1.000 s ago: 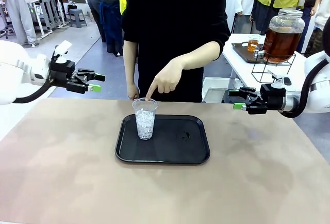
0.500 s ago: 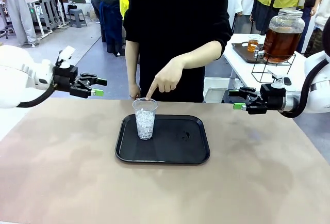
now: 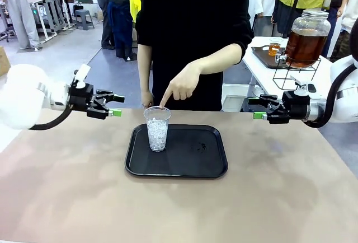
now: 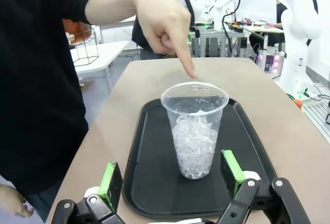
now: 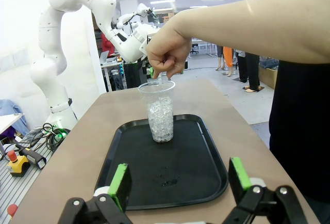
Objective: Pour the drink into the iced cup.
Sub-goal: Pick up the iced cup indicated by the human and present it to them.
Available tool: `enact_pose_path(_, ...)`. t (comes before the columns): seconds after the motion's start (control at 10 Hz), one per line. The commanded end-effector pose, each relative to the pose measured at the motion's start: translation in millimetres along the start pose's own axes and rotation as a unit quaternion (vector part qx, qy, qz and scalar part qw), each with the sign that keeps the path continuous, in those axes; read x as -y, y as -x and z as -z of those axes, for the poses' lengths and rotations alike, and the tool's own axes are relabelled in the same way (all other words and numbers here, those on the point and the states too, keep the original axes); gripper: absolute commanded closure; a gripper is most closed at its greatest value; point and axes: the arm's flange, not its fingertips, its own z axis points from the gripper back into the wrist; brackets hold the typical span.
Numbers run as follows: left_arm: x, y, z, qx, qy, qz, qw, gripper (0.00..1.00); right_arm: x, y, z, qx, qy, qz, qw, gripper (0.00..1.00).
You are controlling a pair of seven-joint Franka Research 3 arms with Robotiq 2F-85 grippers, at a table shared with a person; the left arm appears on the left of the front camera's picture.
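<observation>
The brown desk point(image 3: 67, 198) looks the same as one second ago. The person point(image 3: 190, 30) in black stands at its far side, in the same place as before. The black tray point(image 3: 190, 164) lies in the middle of the desk and has not shifted.

The drink point(image 3: 302, 47), an amber-brown liquid, is inside the big glass jar point(image 3: 314, 20), which stands on a wire stand on a side table at the far right. It is well apart from the tray and unchanged.

The clear change is at the left arm. The left pincer point(image 3: 118, 105) has moved lower and toward the middle, so it is now nearer to the tray's left edge than one second ago. It hangs above the desk with its jaws released, holding nothing. In the left wrist view the iced cup point(image 4: 195, 128) appears between the two green pads point(image 4: 110, 178), farther off and not touched by them.

The right pincer point(image 3: 255, 108) has stayed at the right side, above the desk edge. It is also released and empty, and it points toward the tray.

The iced cup point(image 3: 157, 129) stands upright on the left part of the tray, partly filled with ice, as before. The person's hand point(image 3: 180, 84) keeps its forefinger pointing down at the cup's rim.
</observation>
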Motion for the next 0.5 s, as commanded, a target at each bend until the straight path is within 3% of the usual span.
enact_pose_path(0.0, 5.7, 9.8, 9.1, 0.024, 0.007, 0.015, 1.000, 0.00, -1.0, -2.5, -0.8, 0.003, -0.003, -0.001, 1.000, 0.00)
enact_pose_path(0.4, 17.8, 24.8, 26.8, 0.034, 0.008, -0.006, 0.999, 0.00, -1.0, -2.5, -0.8, 0.003, -0.003, -0.001, 1.000, 0.00)
